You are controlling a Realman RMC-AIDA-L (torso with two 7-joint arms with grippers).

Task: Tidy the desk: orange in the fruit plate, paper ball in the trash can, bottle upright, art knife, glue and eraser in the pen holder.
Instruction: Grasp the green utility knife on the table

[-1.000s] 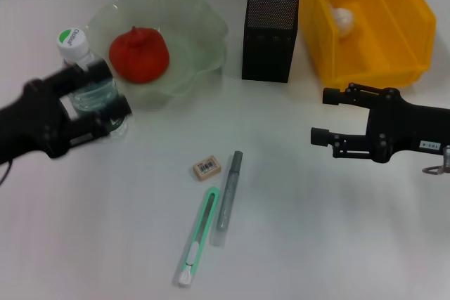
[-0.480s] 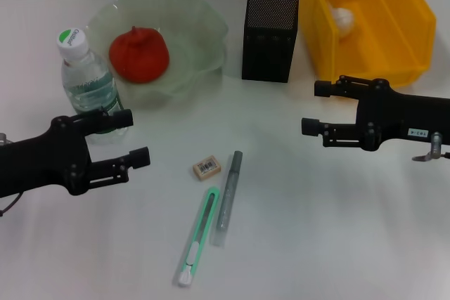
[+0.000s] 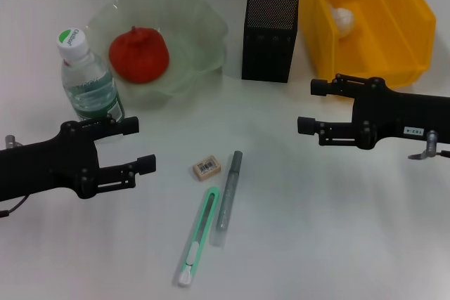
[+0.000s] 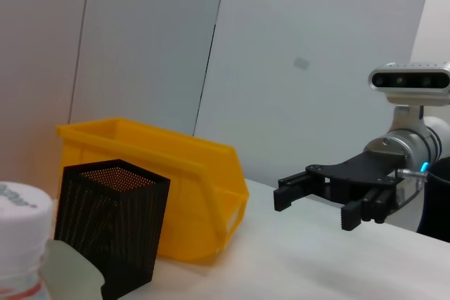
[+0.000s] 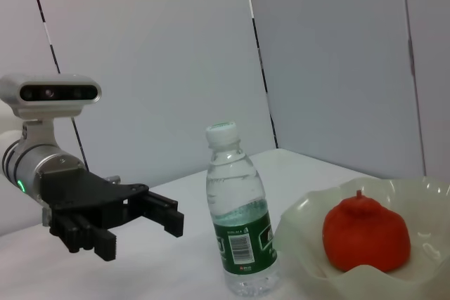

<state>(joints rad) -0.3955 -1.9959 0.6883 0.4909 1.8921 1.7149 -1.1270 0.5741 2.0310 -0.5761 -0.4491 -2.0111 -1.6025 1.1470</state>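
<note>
**Both claws open over the desk, three small items on the near side**

From the head camera I see the white desk (image 3: 337, 244) with my left claw (image 3: 133, 145) hovering low on the left, its fingers spread apart and holding nothing. Just beyond it, the clear plastic water bottle with a white cap and green label (image 3: 86, 79) stands upright, apart from the claw. Beside the bottle, on the far side, the pale green wavy-edged glass fruit plate (image 3: 204, 33) holds the red-orange round fruit (image 3: 138, 54).

My right claw (image 3: 309, 107) hangs on the right with its fingers also apart and empty, just near of the yellow plastic bin (image 3: 394, 19), where the white crumpled paper ball (image 3: 342, 17) lies inside. The black mesh square pen holder (image 3: 270, 36) stands between plate and bin.

Between the two claws, nearer to me, lie the small tan eraser (image 3: 207, 167), the grey glue stick pen (image 3: 229, 191) and the green-and-white art knife (image 3: 197, 235). The glue and knife lie side by side, roughly parallel; the eraser sits just left of the glue's far end. Nothing lies between these and either claw.
</note>
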